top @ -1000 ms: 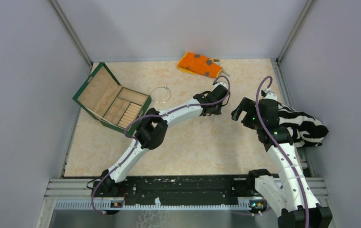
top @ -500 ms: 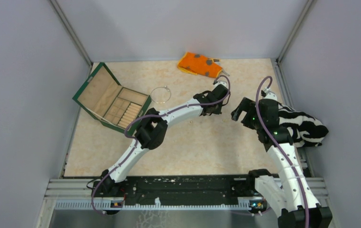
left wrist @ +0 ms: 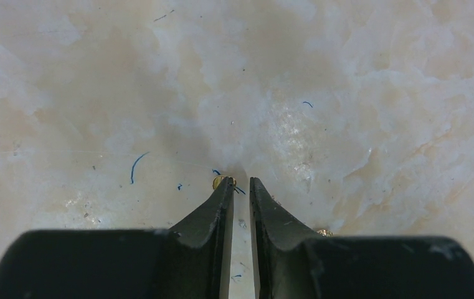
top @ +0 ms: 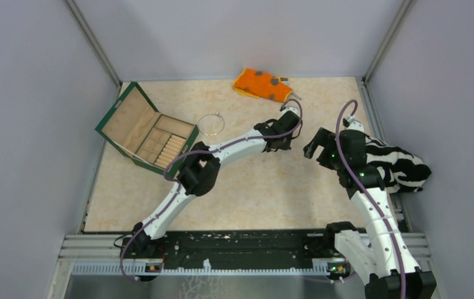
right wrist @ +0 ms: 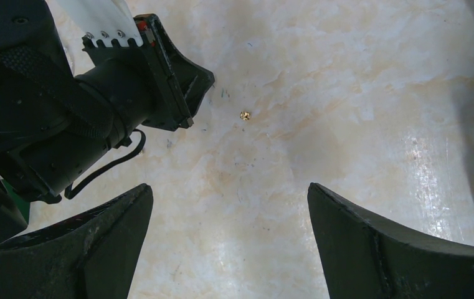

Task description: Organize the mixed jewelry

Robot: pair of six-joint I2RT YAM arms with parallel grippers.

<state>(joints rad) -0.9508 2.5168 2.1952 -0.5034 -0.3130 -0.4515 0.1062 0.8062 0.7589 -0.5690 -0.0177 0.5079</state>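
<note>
Sitting gold speck: on the marbled table, touching the tip of the gripper's left-hand finger in the left wrist view, at the mouth of the gap and not inside it.
Second gold speck: just beside the outer edge of the other finger, partly hidden by it.
Speck in right wrist view: lies free on the table near the left gripper's nose; which of the two specks it is cannot be told.
Left gripper: fingers drawn to a narrow slit, bare table visible between them, nothing clamped.
Right gripper: jaws spread wide, empty, hovering above the table near the left gripper.
Wire bangle: flat on the table, between the open green box and the left arm, untouched.
Change over the last second: none visible from the top camera; arms, bangle and box hold the same places, and any finger motion is too small to see from above.
Meaning for the task: judged as the final pinch on one speck, with no jewelry in the box yet.
Risk: speck is off-centre, so closing may flick it aside rather than trap it.
</note>
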